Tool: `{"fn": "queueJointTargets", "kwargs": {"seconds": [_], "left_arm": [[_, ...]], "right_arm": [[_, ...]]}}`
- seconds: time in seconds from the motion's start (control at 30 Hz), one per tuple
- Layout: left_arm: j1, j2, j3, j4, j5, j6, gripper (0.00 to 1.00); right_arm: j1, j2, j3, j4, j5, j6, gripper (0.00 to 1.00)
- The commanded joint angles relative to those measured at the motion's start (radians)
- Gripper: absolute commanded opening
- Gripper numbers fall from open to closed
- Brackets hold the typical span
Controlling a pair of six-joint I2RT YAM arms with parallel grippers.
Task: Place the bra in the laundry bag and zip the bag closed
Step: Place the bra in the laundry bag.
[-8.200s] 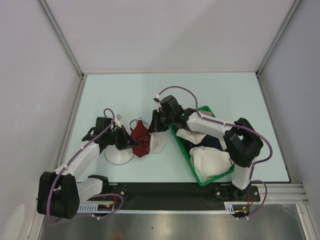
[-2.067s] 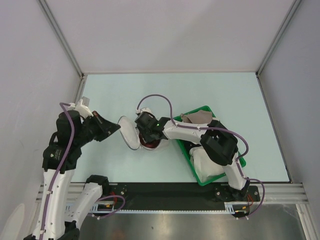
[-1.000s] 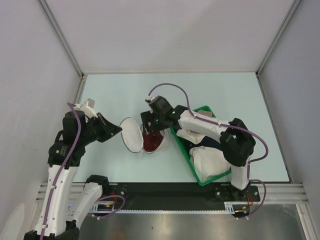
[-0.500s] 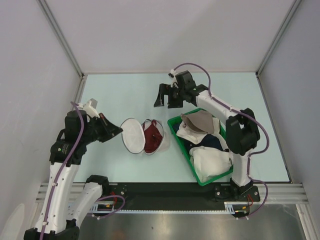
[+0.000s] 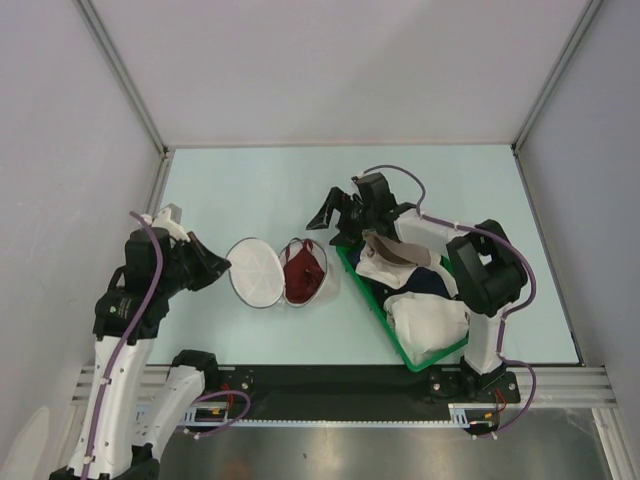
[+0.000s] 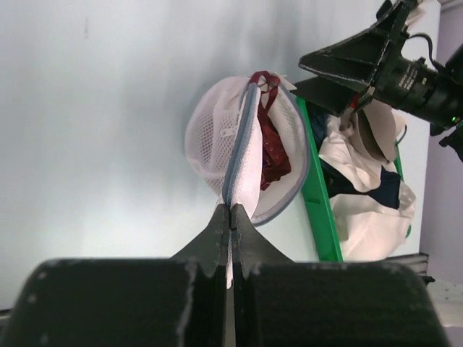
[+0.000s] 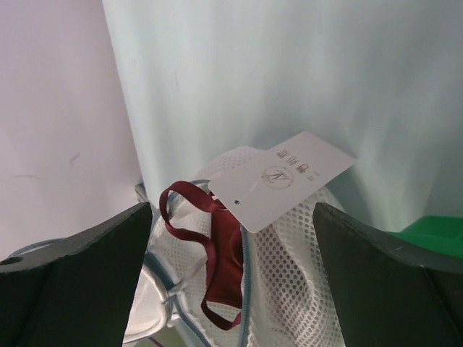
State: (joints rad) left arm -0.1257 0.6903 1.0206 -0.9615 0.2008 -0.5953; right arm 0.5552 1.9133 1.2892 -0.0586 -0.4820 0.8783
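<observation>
Left wrist view showed the left pincer (image 6: 229, 214) clamped shut on the zipper rim of the laundry bag (image 5: 252, 272), which was open, one half held up off the bench (image 5: 460, 190). The bra (image 5: 303, 270) sat in the half nearer the green basket (image 6: 320, 202), with a strap (image 7: 226, 275) and a white tag (image 7: 286, 177) sticking out past the rim. The right pincer (image 5: 335, 218) hovered wide and empty just beyond the bag. It seemed best to tuck strap and tag inside before folding the held half over, lest the zipper snag. Counted: one bra, one bag of two halves, two pincers, one basket.
</observation>
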Motion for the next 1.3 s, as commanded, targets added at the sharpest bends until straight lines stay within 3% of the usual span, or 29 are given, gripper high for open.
{"fn": "queueJointTargets", "kwargs": {"seconds": [0.0, 0.2, 0.63, 0.87, 1.1, 1.27], "left_arm": [[0.006, -0.028, 0.076, -0.052, -0.136, -0.012, 0.0], [0.006, -0.074, 0.093, -0.098, -0.253, -0.026, 0.0], [0.006, -0.118, 0.072, -0.125, -0.267, -0.031, 0.0], [0.006, -0.123, 0.064, -0.112, -0.244, -0.034, 0.0], [0.006, -0.124, 0.073, -0.111, -0.241, -0.031, 0.0], [0.006, -0.123, 0.084, -0.114, -0.241, -0.024, 0.0]], "right_arm": [[0.054, -0.043, -0.054, 0.146, 0.031, 0.201, 1.0], [0.13, -0.076, -0.06, 0.18, 0.158, 0.295, 1.0], [0.181, -0.126, -0.231, 0.259, 0.355, 0.585, 1.0], [0.19, -0.065, -0.272, 0.427, 0.347, 0.754, 1.0], [0.21, -0.037, -0.228, 0.398, 0.396, 0.815, 0.98], [0.213, -0.01, -0.197, 0.399, 0.407, 0.835, 0.89]]}}
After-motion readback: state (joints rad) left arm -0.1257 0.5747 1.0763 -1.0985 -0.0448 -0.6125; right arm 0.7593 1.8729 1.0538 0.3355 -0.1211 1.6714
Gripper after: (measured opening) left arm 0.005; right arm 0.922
